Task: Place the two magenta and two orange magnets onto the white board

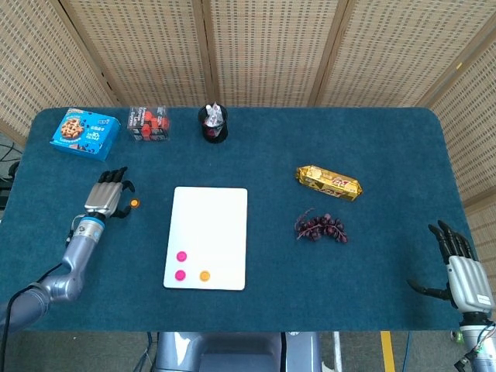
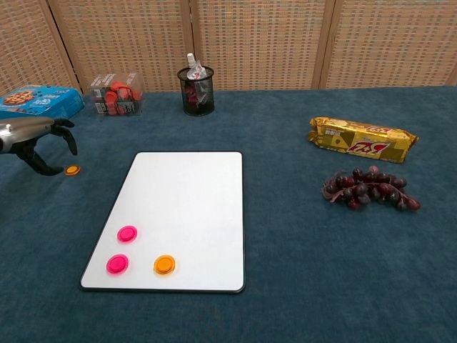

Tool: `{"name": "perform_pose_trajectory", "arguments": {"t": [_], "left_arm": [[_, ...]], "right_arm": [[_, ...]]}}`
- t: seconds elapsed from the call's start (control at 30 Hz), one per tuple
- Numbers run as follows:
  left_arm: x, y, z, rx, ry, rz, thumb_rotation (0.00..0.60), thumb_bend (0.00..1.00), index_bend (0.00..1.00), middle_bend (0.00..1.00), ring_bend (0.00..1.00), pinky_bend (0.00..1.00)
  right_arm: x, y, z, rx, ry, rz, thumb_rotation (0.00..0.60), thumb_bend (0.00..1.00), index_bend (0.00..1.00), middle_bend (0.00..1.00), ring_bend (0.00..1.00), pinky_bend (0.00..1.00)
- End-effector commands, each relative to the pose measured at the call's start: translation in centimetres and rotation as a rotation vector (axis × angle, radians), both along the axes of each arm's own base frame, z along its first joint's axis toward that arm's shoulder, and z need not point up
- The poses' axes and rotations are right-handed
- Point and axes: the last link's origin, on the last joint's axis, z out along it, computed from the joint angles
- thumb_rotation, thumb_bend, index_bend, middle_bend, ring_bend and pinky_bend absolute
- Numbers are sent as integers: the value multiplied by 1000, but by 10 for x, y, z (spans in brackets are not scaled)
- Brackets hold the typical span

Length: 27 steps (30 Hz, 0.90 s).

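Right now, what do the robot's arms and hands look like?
Both hands have silver-grey metal backs and black fingers. The left hand sits on a smooth silver-grey arm with a blue ring at the wrist. The right hand looks the same; its arm is mostly out of frame.

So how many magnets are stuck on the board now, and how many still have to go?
Three are on the white board: two magenta magnets and one orange magnet. The last orange magnet lies on the table beside the board. The left hand is right next to it, fingers apart, holding nothing yet. The right hand rests far away. So one magnet is left to pick up and place.
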Motion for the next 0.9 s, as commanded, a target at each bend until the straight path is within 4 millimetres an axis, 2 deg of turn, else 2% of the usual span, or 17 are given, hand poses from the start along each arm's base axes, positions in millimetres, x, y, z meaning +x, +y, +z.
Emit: {"name": "perform_pose_trajectory", "arguments": {"t": [0.03,0.7,0.9], "left_arm": [[-1,-1,-3,-4,0,3,600,375,350,0,0,0],[-5,-1,-16,-14,3,18,600,379,354,0,0,0],[-6,1,-18,-8,10,20,600,389,535,0,0,0]], "right_arm": [[0,0,0,1,0,0,600,0,0,0,0,0],[0,0,0,5,-5,-2,600,0,0,0,0,0],[0,0,0,6,-7,-5,600,0,0,0,0,0]]}}
